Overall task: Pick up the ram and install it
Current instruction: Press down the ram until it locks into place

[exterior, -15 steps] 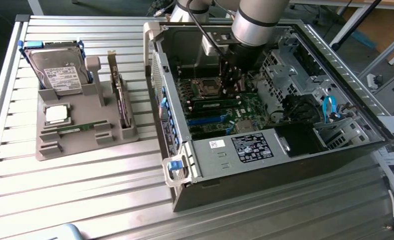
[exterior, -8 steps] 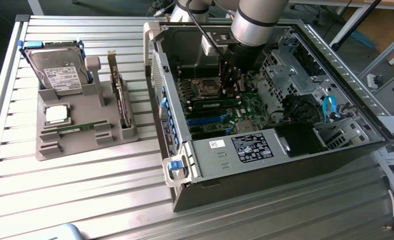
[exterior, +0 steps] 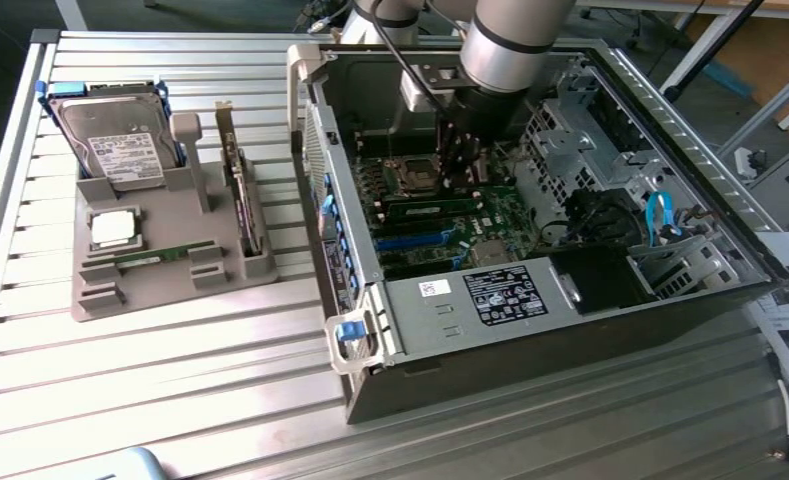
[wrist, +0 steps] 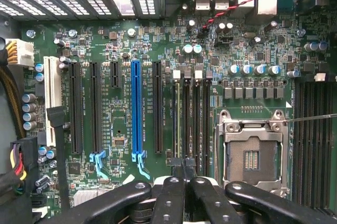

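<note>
The gripper (wrist: 184, 174), fingers pressed together, sits low inside the computer case (exterior: 528, 330), maybe touching a ram (wrist: 177, 124) in its slot.

On the desk (exterior: 167, 380), toward the exterior view's left, a parts holder (exterior: 167, 270) carrying a hard drive (exterior: 117, 140) at the back, a processor (exterior: 114, 228) in front of it, a ram stick (exterior: 154, 258) nearer still, and an expansion card (exterior: 243, 200) upright along its right edge. To the exterior view's right, an open computer case (exterior: 528, 310) with the motherboard (wrist: 126, 39) inside; gripper (wrist: 184, 174) lowered into it, just beside the processor socket (wrist: 253, 155).
</note>
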You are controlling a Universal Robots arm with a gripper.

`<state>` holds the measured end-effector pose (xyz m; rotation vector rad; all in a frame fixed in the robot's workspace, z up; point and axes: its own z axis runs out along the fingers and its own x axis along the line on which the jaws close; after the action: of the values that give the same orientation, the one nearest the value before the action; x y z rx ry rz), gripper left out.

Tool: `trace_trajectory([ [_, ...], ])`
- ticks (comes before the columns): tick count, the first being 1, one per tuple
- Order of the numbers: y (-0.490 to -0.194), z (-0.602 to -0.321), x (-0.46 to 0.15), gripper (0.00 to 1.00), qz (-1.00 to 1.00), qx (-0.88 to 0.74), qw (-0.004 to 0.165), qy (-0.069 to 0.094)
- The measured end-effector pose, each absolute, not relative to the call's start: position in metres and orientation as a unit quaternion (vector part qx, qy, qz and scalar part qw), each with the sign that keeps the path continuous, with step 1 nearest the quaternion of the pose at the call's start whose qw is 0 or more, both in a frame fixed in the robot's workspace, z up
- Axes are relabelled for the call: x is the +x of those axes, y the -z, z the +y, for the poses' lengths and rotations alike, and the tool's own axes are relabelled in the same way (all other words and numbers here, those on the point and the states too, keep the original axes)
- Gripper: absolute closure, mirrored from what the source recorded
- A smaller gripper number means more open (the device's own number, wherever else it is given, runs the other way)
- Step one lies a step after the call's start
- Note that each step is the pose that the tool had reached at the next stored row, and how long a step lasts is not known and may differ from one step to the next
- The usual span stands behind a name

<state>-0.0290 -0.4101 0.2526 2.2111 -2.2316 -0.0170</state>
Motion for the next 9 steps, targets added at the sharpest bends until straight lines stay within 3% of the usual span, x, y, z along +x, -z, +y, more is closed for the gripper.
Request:
trace_trajectory([
  [9,-0.2526,-0.4103,-0.0326,0.89,-0.71,0.704,0.0,0.005],
])
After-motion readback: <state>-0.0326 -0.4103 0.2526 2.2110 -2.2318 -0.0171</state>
